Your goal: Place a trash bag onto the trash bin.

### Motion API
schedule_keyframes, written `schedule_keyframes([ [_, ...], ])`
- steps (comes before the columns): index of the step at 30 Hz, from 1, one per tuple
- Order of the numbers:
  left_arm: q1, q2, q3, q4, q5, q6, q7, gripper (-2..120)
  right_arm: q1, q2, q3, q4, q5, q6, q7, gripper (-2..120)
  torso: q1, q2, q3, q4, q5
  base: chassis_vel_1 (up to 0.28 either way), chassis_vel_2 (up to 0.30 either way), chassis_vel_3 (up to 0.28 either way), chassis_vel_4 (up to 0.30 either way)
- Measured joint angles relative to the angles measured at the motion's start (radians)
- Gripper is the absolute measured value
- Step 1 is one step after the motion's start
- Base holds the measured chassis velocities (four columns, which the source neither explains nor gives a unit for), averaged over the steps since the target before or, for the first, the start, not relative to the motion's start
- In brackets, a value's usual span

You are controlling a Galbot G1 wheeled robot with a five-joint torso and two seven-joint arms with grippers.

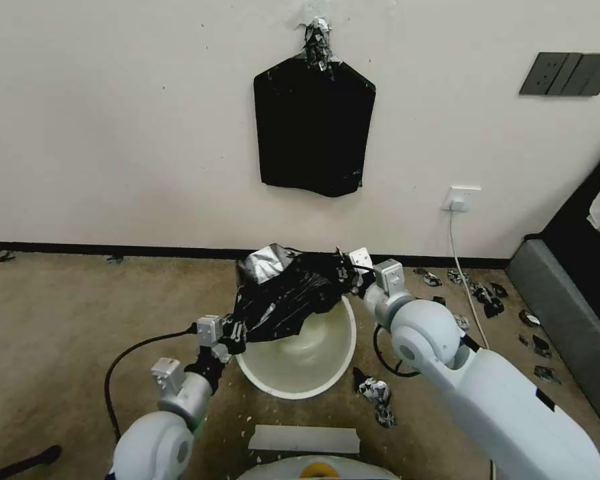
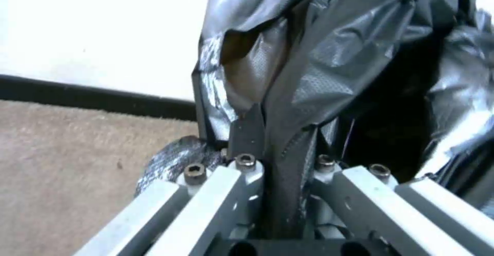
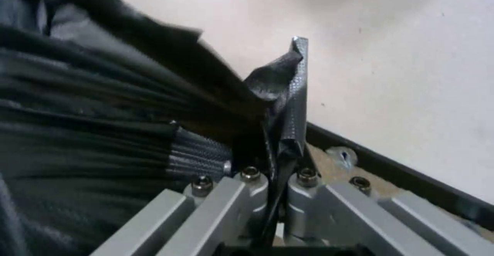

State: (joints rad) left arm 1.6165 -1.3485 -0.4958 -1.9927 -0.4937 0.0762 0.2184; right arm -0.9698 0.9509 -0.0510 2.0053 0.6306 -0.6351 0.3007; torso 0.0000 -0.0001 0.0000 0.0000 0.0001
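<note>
The wall (image 1: 113, 120) has a flat black bag pack (image 1: 313, 127) hanging on it, straight above the action. On the carpet (image 1: 60, 313) sits the bin (image 1: 307, 360), upright so its mouth faces straight up. The bag (image 1: 287, 293) is stretched over the bin's far rim, long axis running from near-left to far-right between the 2 grippers. Left gripper (image 1: 237, 333) is clamped on the bag's near-left end, right gripper (image 1: 345, 270) is pinched on the far-right end. Little black scraps (image 1: 487, 300) are scattered off to the right
</note>
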Motion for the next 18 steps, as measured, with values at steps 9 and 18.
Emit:
schedule_keyframes([
  [9, -0.002, -0.019, -0.002, -0.006, -0.164, -0.02, 0.0, 5, -0.025, -0.085, 0.01, 0.017, 0.043, -0.031, -0.031, 0, 0.0, 0.0, 0.0, 0.0, 0.0001, 0.0, 0.0, 0.0, 0.0],
  [18, -0.004, -0.028, -0.022, -0.014, -0.325, -0.018, -0.013, 5, -0.042, -0.106, 0.015, 0.027, 0.117, -0.064, -0.031, 0, 0.0, 0.0, 0.0, 0.0, 0.0, 0.0, 0.0, 0.0, 0.0],
])
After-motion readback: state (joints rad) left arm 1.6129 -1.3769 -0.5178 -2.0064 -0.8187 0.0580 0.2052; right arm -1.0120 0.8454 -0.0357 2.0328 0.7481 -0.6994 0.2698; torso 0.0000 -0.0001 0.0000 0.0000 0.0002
